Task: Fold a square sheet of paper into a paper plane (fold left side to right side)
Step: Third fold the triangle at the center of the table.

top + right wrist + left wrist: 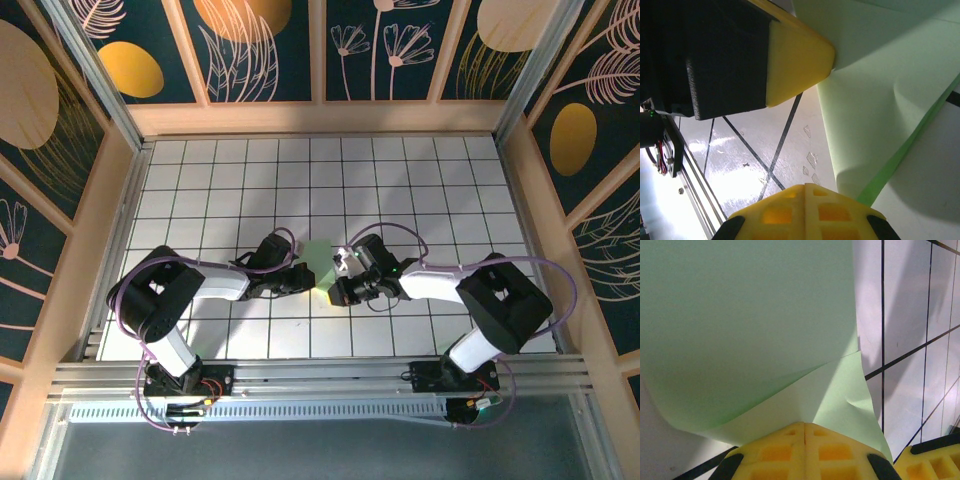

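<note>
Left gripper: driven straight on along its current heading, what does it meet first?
The square sheet of paper: it lies right ahead of the left gripper, whose jaws are shut, a lifted flap just beyond. Whether the tips already touch it is unclear.

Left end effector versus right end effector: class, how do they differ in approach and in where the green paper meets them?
The left end effector reaches in from the left, the right end effector from the right. The square sheet of paper spreads ahead of the left one's tips but meets the right one's tips only at one side. Both are yellow-tipped and shut.
</note>
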Available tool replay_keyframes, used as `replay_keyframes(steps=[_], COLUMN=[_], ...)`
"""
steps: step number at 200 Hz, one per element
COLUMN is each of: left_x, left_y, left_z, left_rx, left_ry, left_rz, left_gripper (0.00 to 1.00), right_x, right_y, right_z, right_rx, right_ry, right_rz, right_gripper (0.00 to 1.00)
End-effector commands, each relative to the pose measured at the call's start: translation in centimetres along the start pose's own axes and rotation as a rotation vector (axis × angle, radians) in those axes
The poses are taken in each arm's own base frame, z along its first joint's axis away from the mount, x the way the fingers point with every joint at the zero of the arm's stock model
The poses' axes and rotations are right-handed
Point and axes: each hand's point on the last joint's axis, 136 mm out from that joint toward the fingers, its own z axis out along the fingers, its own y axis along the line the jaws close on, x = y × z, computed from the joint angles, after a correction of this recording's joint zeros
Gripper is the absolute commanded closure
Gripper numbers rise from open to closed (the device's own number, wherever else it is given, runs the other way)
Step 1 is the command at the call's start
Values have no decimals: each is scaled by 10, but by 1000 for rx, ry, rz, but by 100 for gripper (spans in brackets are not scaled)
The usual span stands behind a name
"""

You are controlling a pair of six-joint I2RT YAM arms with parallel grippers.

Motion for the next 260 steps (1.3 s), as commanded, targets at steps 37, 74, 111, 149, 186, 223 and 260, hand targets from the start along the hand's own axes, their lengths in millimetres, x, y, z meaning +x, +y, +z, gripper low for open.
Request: replay_keyframes(steps=[37,74,111,149,186,223,260], left_x=[21,21,22,22,22,21,21], left_y=[49,48,48,48,49,49,51], left_z=[2,2,3,4,4,4,4], left_rx=[-171,-169,-168,-168,-170,-172,-181], left_ry=[38,38,42,44,45,44,41], left_rz=[-62,-62,-63,-63,-64,-64,-70], left_gripper=[100,100,100,100,100,100,100], right_x=[-3,0,7,12,16,21,30], right_y=[0,-7,-12,-16,-17,-20,-23], right_z=[3,6,10,12,14,15,15], right_rx=[-16,1,7,6,2,3,8], right_ry=[-6,9,28,42,54,65,85], right_rz=[11,20,43,57,64,75,95], right_gripper=[99,100,100,100,100,100,100])
